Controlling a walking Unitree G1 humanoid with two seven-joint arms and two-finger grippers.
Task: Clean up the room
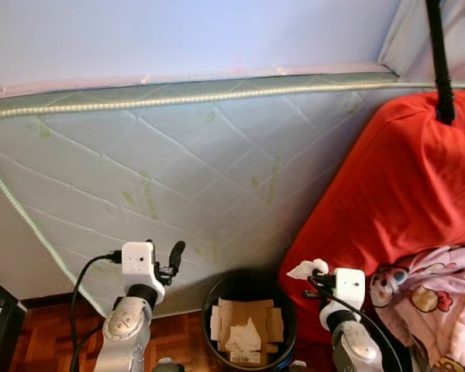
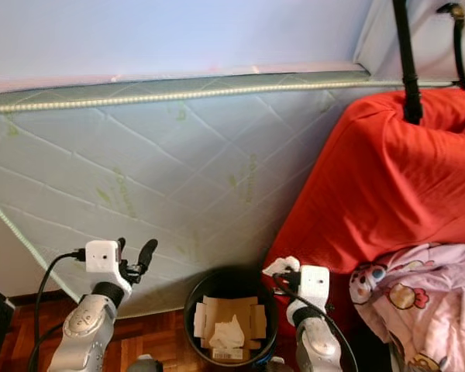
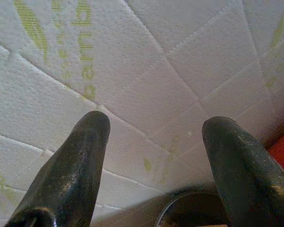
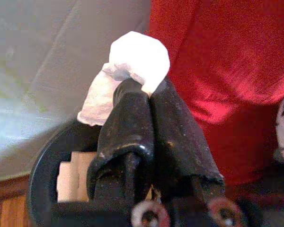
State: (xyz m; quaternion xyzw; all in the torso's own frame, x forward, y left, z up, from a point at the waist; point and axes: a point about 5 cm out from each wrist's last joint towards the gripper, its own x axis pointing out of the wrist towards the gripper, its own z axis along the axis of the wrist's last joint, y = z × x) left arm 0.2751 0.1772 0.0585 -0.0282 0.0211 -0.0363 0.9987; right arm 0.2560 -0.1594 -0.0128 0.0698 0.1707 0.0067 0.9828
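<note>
The right tool [image 4: 149, 97] pinches a tissue [image 4: 132, 66] beside the bin's [image 1: 211, 298] rim, not over it; released here, it may miss. The left tool [image 3: 154, 156] hangs open.

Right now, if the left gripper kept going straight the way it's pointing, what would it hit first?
Most likely the quilted mattress leaning against the wall. The open left gripper points at its white surface, above the black bin; how far off it is cannot be judged.
</note>
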